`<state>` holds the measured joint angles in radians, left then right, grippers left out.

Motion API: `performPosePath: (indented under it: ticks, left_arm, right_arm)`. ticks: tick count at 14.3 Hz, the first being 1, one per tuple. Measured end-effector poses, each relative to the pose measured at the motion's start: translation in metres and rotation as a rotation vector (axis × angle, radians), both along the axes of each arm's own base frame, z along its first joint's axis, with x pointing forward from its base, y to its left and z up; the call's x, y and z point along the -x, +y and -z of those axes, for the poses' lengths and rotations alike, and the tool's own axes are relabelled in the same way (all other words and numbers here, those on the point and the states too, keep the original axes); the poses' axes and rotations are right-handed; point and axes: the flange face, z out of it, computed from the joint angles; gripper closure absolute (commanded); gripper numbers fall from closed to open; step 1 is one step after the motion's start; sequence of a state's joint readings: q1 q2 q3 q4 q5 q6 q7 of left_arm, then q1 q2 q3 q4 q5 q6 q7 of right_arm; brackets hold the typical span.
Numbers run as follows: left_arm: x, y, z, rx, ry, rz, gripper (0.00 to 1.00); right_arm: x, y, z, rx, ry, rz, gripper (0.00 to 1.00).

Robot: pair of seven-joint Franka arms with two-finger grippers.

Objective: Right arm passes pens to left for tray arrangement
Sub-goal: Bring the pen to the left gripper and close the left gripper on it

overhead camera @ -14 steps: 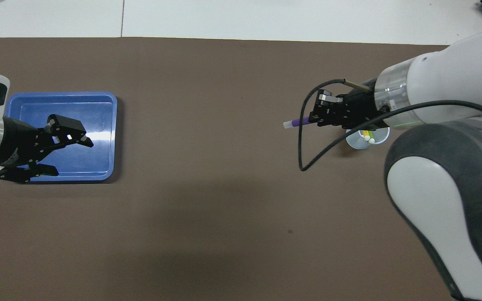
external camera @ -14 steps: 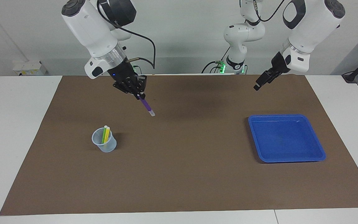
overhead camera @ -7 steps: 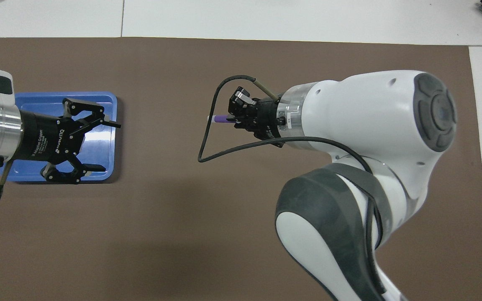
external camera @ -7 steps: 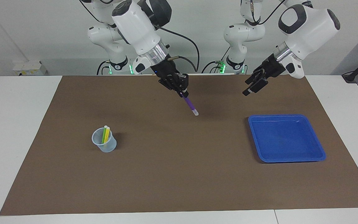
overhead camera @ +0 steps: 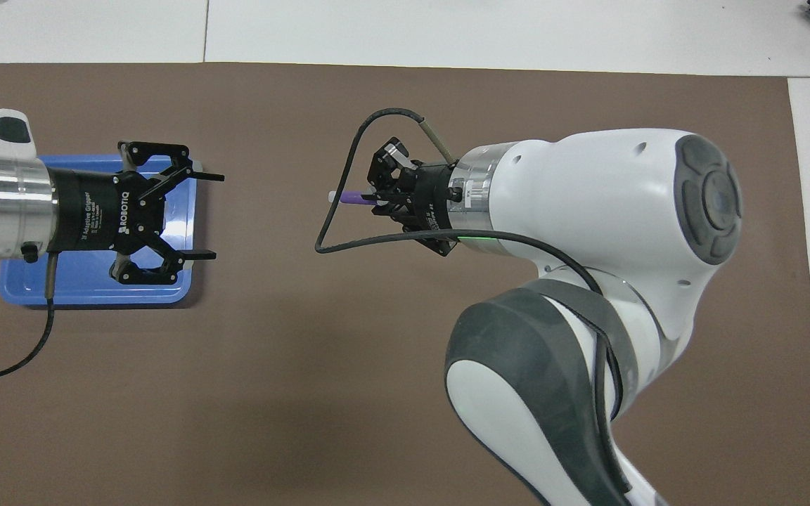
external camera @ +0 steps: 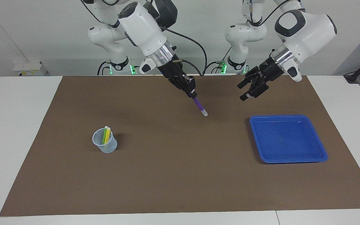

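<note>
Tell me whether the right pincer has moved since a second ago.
Yes. The right pincer, holding the purple pen, moved away from the cup toward the tray.

right tool [overhead camera: 371,202]: clamped on purple pen [overhead camera: 354,199], white tip toward the left arm's end, over the brown mat [overhead camera: 292,393] mid-bench | left tool [overhead camera: 201,216]: fingers spread wide, empty, over the tray's edge | tray [overhead camera: 81,284]: blue, on the mat at the left arm's end, partly covered by the left arm
</note>
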<state>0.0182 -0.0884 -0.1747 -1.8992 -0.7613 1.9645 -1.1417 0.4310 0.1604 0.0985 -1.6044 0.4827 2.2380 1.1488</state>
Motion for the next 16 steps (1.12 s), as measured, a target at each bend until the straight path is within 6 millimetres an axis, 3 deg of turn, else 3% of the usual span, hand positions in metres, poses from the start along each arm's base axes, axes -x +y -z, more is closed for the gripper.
performPosePath:
  ticks: [5,9,12,14,16]
  left_arm:
    - [-0.004,-0.038,0.002,0.086,-0.014,-0.068,0.06]
    - [-0.002,-0.054,0.001,0.107,0.004,-0.087,0.1]
    - [0.0,-0.07,0.0,0.118,-0.01,-0.111,0.16]
    - [0.0,-0.077,0.001,0.121,-0.003,-0.117,0.29]
    - [0.0,-0.08,0.002,0.121,-0.006,-0.122,0.28]
  right_arm:
    - [0.003,0.006,-0.005,-0.079,0.073,0.07,1.0]
    - [0.004,0.009,-0.006,-0.127,0.106,0.081,1.0]
    - [0.007,0.013,-0.005,-0.13,0.112,0.076,1.0]
    - [0.008,0.016,-0.002,-0.128,0.117,0.073,1.0]
    - [0.009,0.02,0.0,-0.125,0.121,0.066,1.0]
